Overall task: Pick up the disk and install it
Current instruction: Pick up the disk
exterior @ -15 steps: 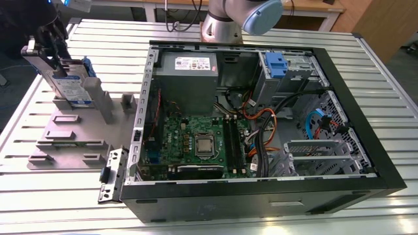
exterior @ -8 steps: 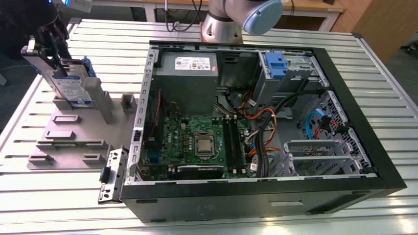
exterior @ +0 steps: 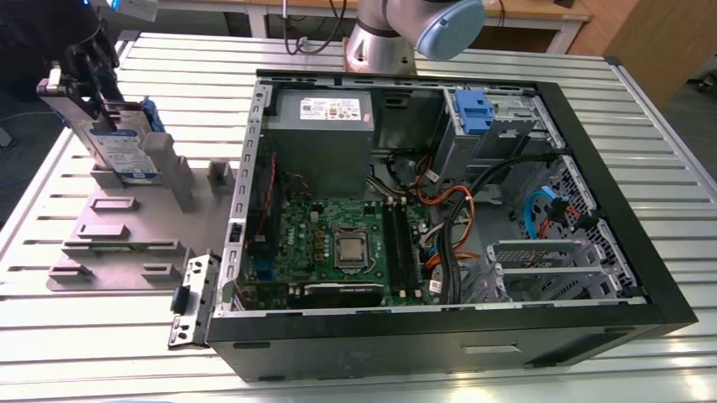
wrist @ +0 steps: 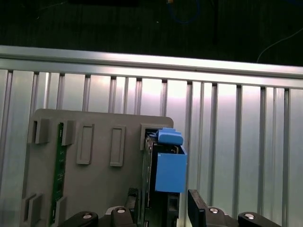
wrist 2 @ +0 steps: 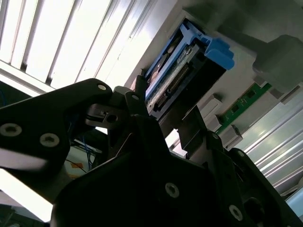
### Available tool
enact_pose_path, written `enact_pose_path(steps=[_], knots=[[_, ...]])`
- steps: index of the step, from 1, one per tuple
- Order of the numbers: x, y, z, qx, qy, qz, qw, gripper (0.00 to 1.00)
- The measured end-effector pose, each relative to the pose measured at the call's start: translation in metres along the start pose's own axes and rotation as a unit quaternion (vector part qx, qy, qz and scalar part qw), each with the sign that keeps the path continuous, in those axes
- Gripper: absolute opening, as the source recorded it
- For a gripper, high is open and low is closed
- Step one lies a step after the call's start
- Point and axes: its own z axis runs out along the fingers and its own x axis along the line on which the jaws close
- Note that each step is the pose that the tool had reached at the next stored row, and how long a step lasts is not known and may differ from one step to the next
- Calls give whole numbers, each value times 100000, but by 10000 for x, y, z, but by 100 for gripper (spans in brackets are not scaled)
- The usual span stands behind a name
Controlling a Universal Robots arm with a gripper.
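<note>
Arm (exterior: 379, 42) far out toward the exterior view's left, gripper (exterior: 107, 101) tip downward

I count one disk (wrist: 169, 171), one green card (wrist: 59, 161) and one grey tray (wrist: 99, 189), all on one slatted surface (exterior: 639, 101). One open computer case (exterior: 392, 344) holds one power supply (exterior: 319, 134), one motherboard (exterior: 336, 243) and one blue bracket (exterior: 473, 113). One claw (exterior: 90, 80), mine.
</note>
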Motion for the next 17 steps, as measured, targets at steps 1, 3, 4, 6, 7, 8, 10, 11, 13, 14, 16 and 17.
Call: enact_pose_path(steps=[1, 3, 4, 6, 7, 8, 10, 11, 13, 14, 16, 17], knots=[[0, 0, 0, 74, 3, -2, 100000, 53], [0, 2, 3, 280, 5, -9, 100000, 53], [-1, 6, 4, 484, 5, -11, 99999, 53], [0, 10, 4, 805, 17, -33, 99997, 53], [0, 10, 4, 836, 15, -40, 99996, 53], [0, 11, 4, 843, 16, -42, 99996, 53], [-1, 12, 3, 847, 16, -34, 99996, 53], [0, 13, 1, 847, 17, -35, 99996, 53], [-1, 13, -10, 841, 20, -37, 99996, 53], [-1, 13, -16, 845, 20, -35, 99996, 53], [-1, 15, -16, 964, -17, -42, 99995, 53], [-2, 18, -15, 1277, -21, -42, 99992, 53]])
